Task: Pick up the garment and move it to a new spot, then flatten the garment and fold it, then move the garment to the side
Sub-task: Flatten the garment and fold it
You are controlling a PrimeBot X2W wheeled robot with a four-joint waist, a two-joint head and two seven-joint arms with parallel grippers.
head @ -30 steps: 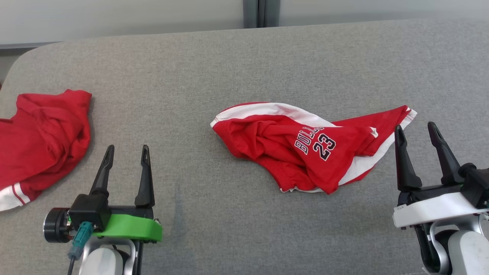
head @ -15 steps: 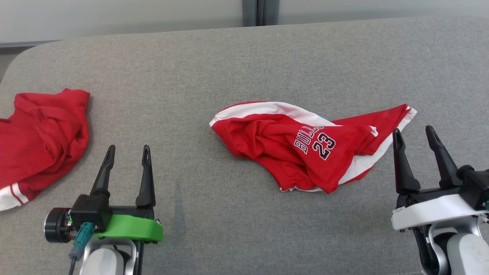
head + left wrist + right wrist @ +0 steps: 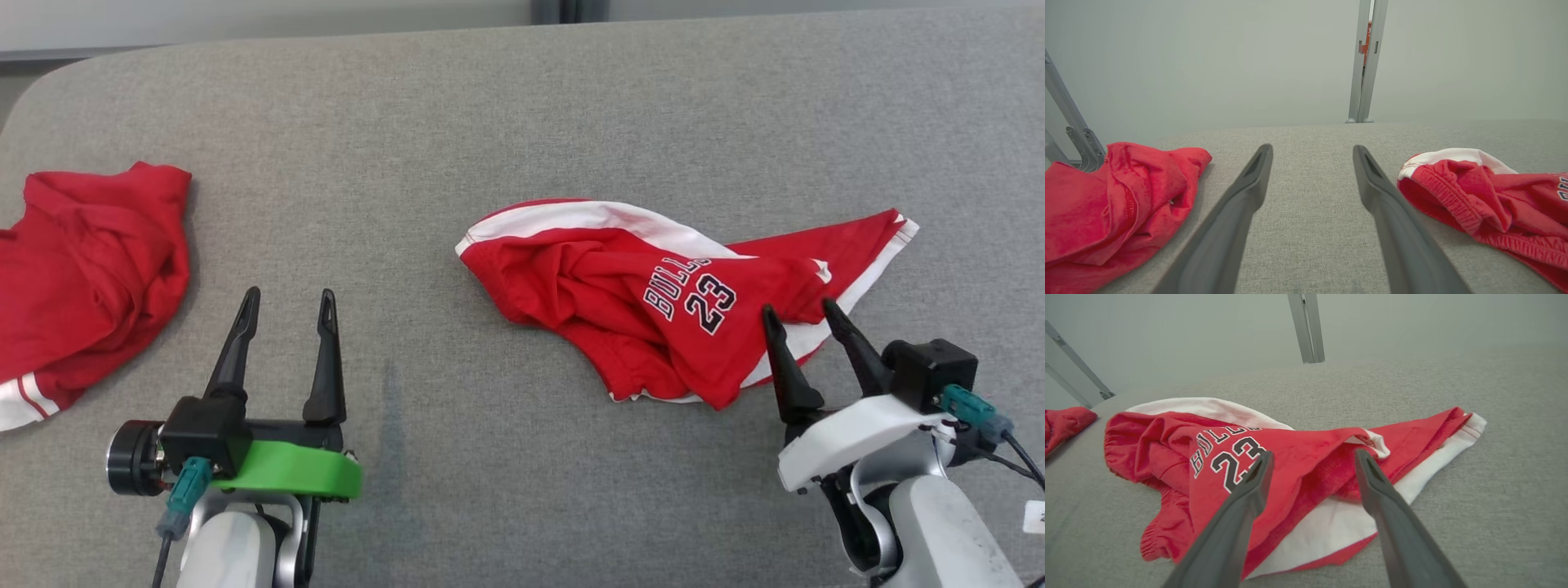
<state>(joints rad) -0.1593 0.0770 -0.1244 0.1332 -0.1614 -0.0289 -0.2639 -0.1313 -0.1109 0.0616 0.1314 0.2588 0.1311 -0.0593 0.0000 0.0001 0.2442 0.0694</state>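
At 7 o'clock the left claw [image 3: 289, 292], spread wide and empty, hovers over bare counter [image 3: 490, 490], likely waiting its turn. At 5 o'clock the right claw [image 3: 798, 306], also wide and empty, points at the crumpled red Bulls shorts [image 3: 588, 278] mid-counter, probably lining up a pinch. Its wrist view reveals the raised fold [image 3: 1327, 457] it frames; the left wrist view, the elastic waistband [image 3: 1447, 196]. Another red garment [image 3: 90, 261] lies at 9 o'clock.

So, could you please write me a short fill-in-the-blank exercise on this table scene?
1. The number printed on the red and white garment is ____.
2. The right gripper, aimed at that garment, has its jaws ____.
3. The second red garment lies to the ____ of the left gripper.
Missing words: 23; open; left.
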